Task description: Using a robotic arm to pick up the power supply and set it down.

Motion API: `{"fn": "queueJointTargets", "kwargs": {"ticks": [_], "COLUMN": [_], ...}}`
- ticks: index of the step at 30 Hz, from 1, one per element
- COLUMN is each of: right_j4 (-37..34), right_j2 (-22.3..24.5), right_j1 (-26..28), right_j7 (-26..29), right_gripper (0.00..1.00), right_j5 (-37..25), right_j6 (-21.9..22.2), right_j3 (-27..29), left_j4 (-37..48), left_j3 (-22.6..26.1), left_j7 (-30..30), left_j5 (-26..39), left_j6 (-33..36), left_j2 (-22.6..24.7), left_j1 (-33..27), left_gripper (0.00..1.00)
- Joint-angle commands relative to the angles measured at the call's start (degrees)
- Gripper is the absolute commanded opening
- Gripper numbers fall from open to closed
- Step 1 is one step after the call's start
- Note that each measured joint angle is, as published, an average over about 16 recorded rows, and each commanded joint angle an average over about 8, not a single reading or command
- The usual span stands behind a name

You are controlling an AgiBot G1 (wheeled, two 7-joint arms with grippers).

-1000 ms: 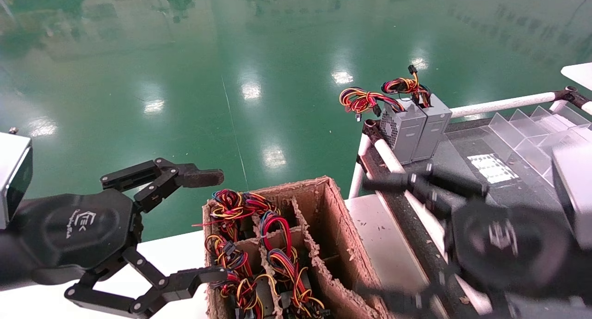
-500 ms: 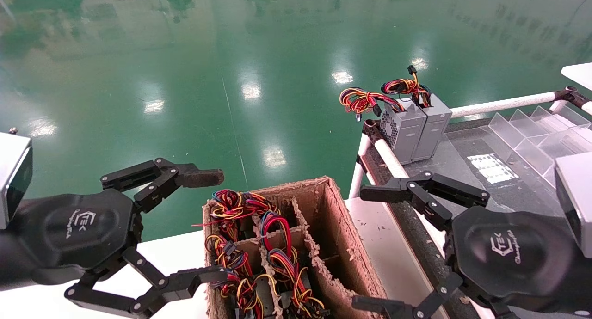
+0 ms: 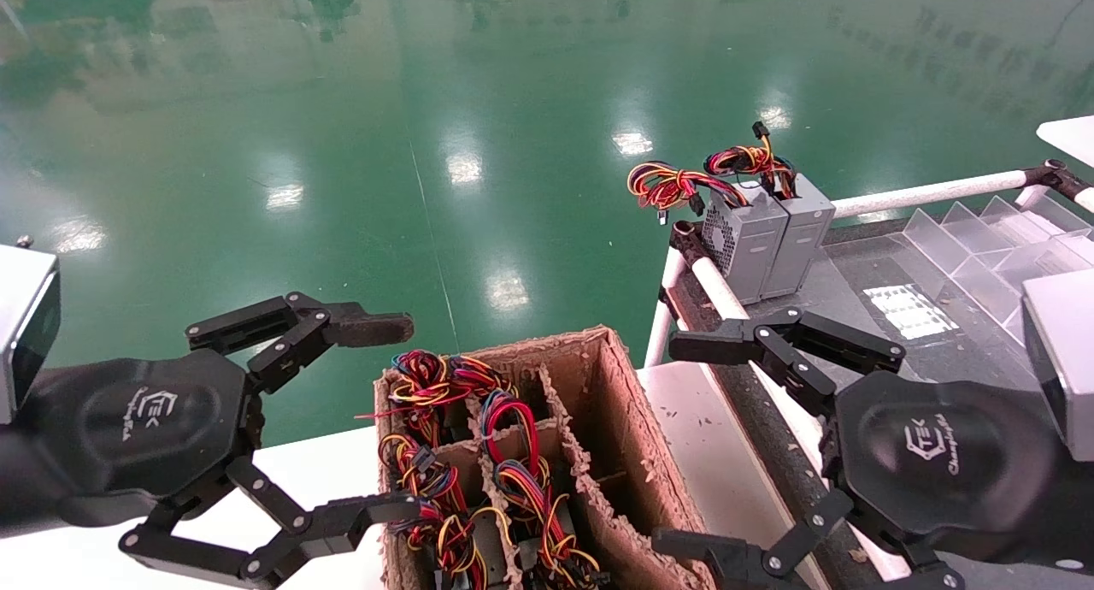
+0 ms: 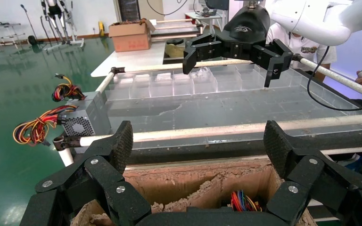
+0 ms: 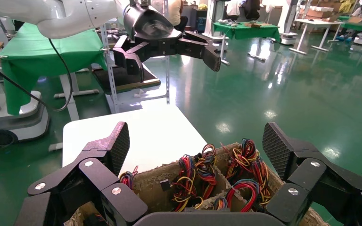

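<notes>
Hovering wide-open, right pincer [image 3: 684, 445] beside box [image 3: 547, 453].

Both hands open: left hand [image 3: 376, 419] & right hand [image 3: 696, 445] flank cardboard box [image 3: 632, 453]; maybe touching it.

A factory-like robot workshop: glossy green floor [image 3: 342, 145], green-draped tables [image 5: 254, 30], cardboard boxes [image 4: 131, 35], robot stands around.

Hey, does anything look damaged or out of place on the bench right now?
Yes. The cardboard box is badly frayed: its rim and dividers are ragged, and crumbs litter the white table. Both claws, left and right, hang open beside it.
</notes>
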Motion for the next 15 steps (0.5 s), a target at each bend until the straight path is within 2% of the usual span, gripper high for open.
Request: {"fn": "queueJointTargets", "kwargs": {"ticks": [1,15], "right_j4": [-0.07,-0.28], "right_j2": [-0.03,-0.08], "right_j1": [0.05,0.17], "right_j7": [-0.02,-0.07], "right_gripper": [1.00,1.00], "right_j5": [-0.03,-0.12], "right_j6": [0.02,0.08], "right_j3": [-0.01,-0.05], "left_j4": [0.00,0.01], "left_j3": [0.00,0.00], "left_j7": [0.00,0.00], "left_j5": [0.00,0.00], "left_j6": [0.00,0.00], "left_j2": [0.00,0.00], "left_j1": [0.00,0.00], "left_gripper": [1.00,1.00]}}
